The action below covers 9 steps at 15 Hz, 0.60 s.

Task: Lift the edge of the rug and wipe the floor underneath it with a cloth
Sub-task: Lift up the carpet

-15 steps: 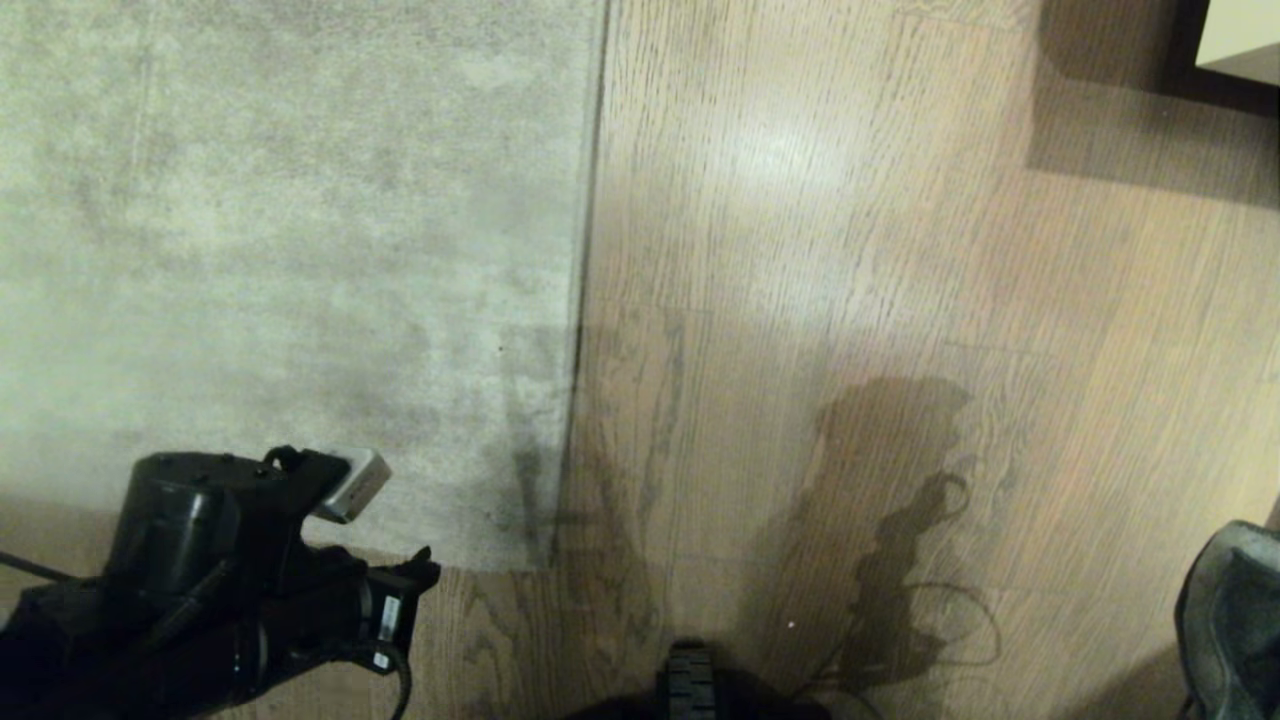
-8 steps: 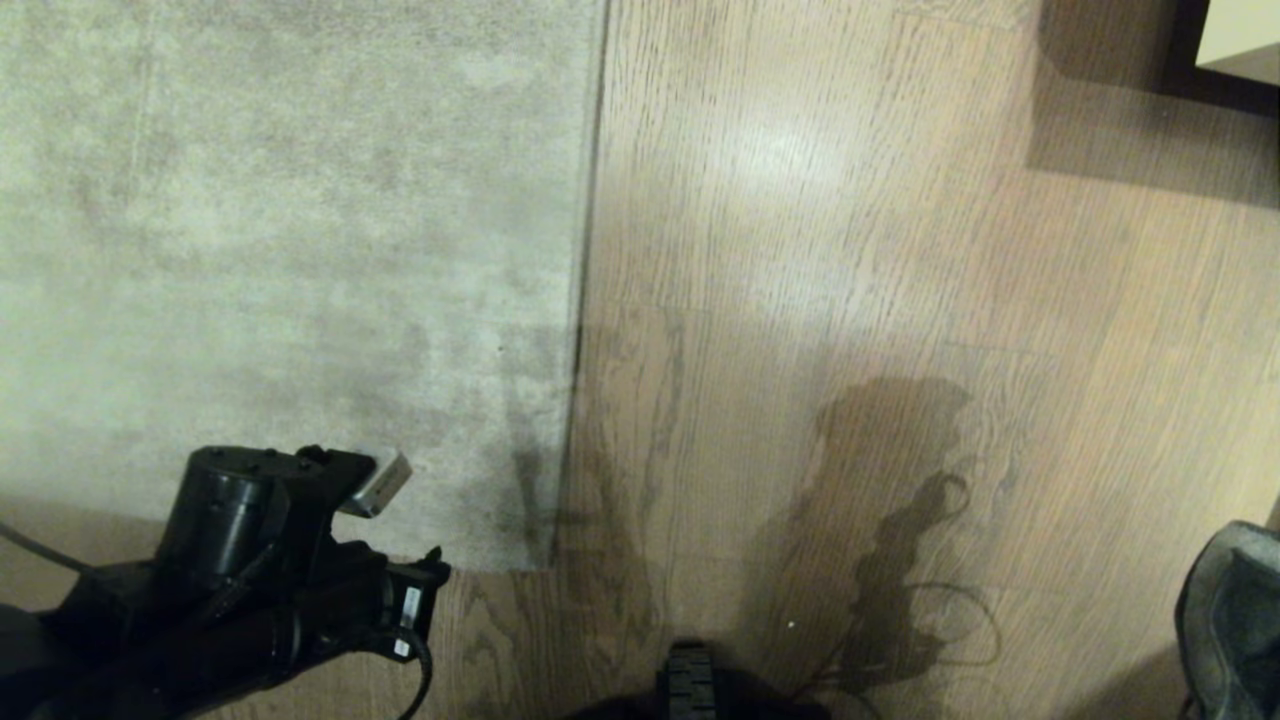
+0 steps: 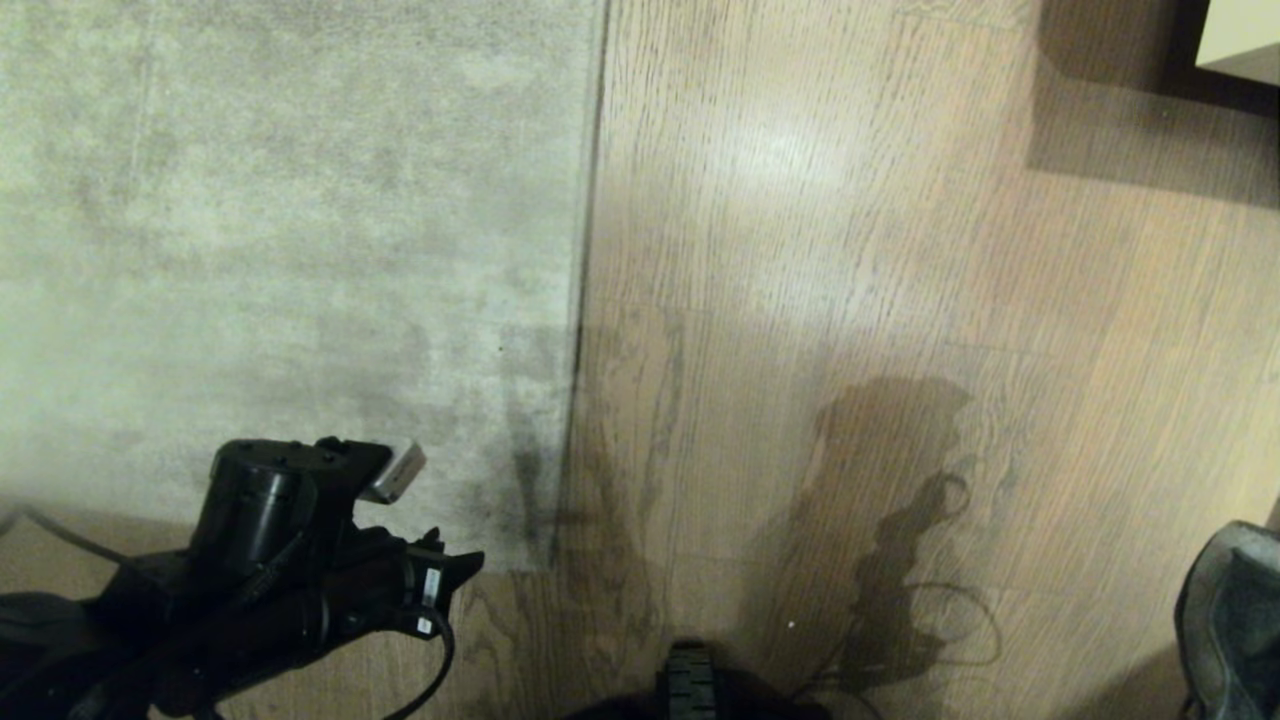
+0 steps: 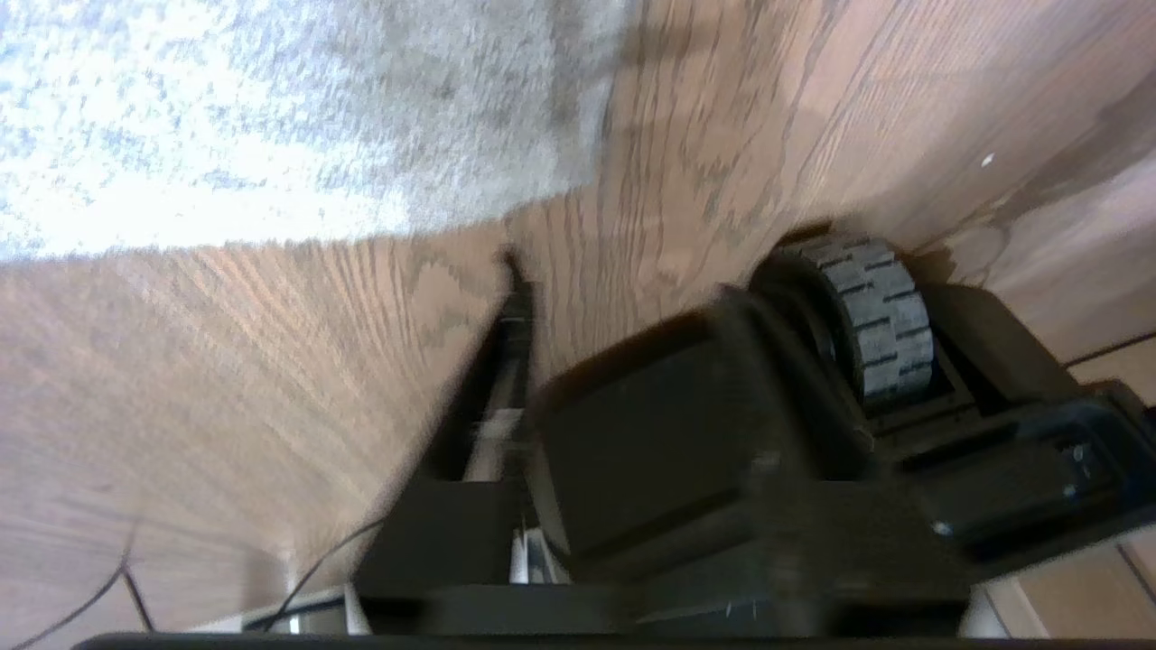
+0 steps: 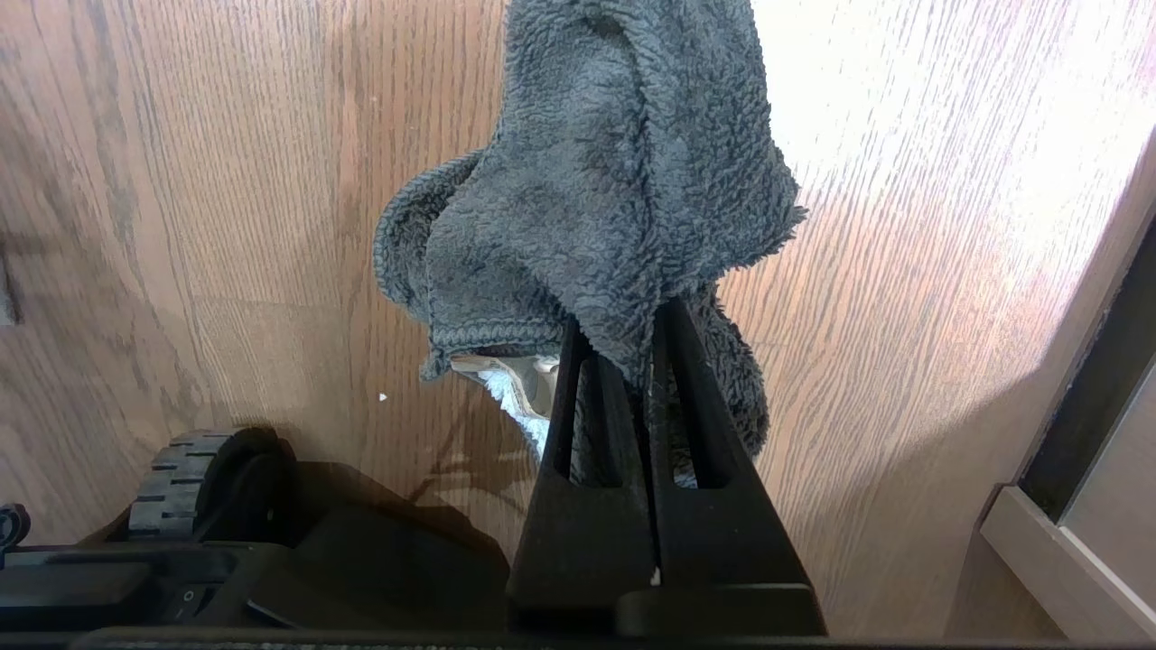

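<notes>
The pale grey rug (image 3: 280,250) lies flat at the left, its straight side edge running up the middle and its near corner (image 3: 545,565) on the wood floor (image 3: 850,250). My left gripper (image 3: 458,572) hangs low over the floor just short of the rug's near edge, left of that corner. In the left wrist view the left gripper (image 4: 616,278) is blurred; its fingers stand apart, open and empty, with the rug (image 4: 271,108) beyond. My right gripper (image 5: 623,325) is shut on the dark grey cloth (image 5: 596,181), which hangs over the floor at the far right (image 3: 1235,620).
A dark furniture base (image 3: 1190,60) stands at the back right. My base wheel (image 3: 690,680) sits at the bottom middle, also in the left wrist view (image 4: 871,316). A pale skirting or furniture edge (image 5: 1066,533) runs beside the right gripper.
My left arm has moved to the right along the rug's near edge, closer to the corner. The right arm and cloth have not moved.
</notes>
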Tool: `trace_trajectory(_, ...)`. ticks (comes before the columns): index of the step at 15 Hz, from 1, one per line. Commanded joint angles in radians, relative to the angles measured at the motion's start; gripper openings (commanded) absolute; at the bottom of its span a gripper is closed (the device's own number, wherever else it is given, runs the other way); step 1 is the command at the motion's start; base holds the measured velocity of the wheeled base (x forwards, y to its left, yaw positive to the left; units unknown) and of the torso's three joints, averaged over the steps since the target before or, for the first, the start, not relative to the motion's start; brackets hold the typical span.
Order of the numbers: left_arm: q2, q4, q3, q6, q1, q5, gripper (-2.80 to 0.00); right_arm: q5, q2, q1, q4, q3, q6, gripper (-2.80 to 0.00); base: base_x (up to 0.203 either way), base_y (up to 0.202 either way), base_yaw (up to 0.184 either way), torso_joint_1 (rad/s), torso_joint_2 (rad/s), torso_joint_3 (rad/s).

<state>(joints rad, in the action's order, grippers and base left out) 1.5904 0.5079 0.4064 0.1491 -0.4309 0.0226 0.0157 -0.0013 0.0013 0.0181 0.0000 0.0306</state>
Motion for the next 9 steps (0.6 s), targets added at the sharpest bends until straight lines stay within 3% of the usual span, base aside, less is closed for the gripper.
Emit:
trace_trajectory(1, 0.028, 0.011, -0.001, 0.001, 0.0, -0.001, 0.0, 0.0, 0.001, 0.0, 0.0, 0.0, 0.0, -2.8, 0.0, 0.0, 0.0, 0.0, 0.0, 0.0)
trace_trajectory(4, 0.035, 0.013, -0.014, 0.003, 0.0, -0.008, 0.0, 0.0, 0.001, 0.0, 0.0, 0.0, 0.0, -2.8, 0.0, 0.0, 0.0, 0.0, 0.0, 0.0)
trace_trajectory(9, 0.12, 0.147, -0.027, -0.01, -0.005, 0.034, 0.0, 0.0, 0.001, 0.0, 0.0, 0.0, 0.0, -2.8, 0.0, 0.0, 0.0, 0.0, 0.0, 0.0)
